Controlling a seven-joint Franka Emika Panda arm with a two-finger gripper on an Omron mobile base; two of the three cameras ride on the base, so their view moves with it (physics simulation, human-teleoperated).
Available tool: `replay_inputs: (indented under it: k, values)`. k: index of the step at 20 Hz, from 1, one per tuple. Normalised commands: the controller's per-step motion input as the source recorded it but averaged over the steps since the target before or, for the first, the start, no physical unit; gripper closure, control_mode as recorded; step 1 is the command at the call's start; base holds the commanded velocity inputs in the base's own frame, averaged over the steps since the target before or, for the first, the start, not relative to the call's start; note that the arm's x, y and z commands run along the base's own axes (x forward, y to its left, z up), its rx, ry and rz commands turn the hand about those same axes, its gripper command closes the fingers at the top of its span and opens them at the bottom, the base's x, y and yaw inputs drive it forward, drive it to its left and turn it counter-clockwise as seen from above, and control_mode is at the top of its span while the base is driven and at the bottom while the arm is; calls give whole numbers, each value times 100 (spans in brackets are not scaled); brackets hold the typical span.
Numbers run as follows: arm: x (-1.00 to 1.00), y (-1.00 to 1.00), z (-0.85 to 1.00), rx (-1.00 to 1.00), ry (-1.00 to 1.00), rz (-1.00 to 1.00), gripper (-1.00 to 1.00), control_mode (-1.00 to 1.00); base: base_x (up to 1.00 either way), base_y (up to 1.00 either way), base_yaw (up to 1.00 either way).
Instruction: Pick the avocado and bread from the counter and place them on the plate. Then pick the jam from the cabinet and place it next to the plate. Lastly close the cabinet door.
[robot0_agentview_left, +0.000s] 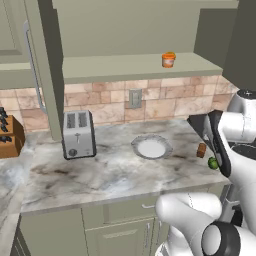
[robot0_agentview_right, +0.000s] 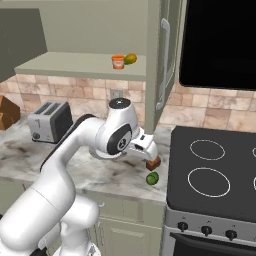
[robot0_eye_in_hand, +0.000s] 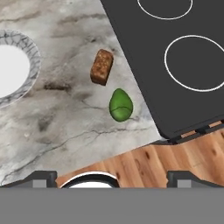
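From the left base view, the avocado (robot0_agentview_left: 213, 162) sits at the counter (robot0_agentview_left: 100, 175) edge just beside the bread (robot0_agentview_left: 201, 150), right of the plate (robot0_agentview_left: 151, 148). Seen from the right base view, both lie under the hand. Down the hand view, the gripper (robot0_eye_in_hand: 112, 178) stands wide apart (nothing held), avocado ahead, long axis pointing roughly away.

I see veined, polished-looking marble on the counter (robot0_eye_in_hand: 65, 127), a rough, crumbly brown bread (robot0_eye_in_hand: 101, 66), a smooth matt green avocado (robot0_eye_in_hand: 120, 105), a matt black stove top (robot0_eye_in_hand: 183, 65) upper right, and brushed metal on the toaster (robot0_agentview_left: 78, 134).
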Motion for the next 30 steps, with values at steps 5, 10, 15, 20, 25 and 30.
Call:
replay_inputs:
  k: [5,10,15,20,25,30]
  values:
    - [0,0,-28,-3,0,0,-100,-100,0,0,0]
    - [1,-4,-28,-1,0,0,-100,-100,0,0,0]
    - [7,-14,-29,0,0,0,-100,-100,0,0,0]
    - [21,-25,-32,0,0,0,-100,-100,0,0,0]
    - [28,-24,-32,0,4,0,-100,-100,0,0,0]
    - [45,-9,-30,0,7,0,-100,-100,0,0,0]
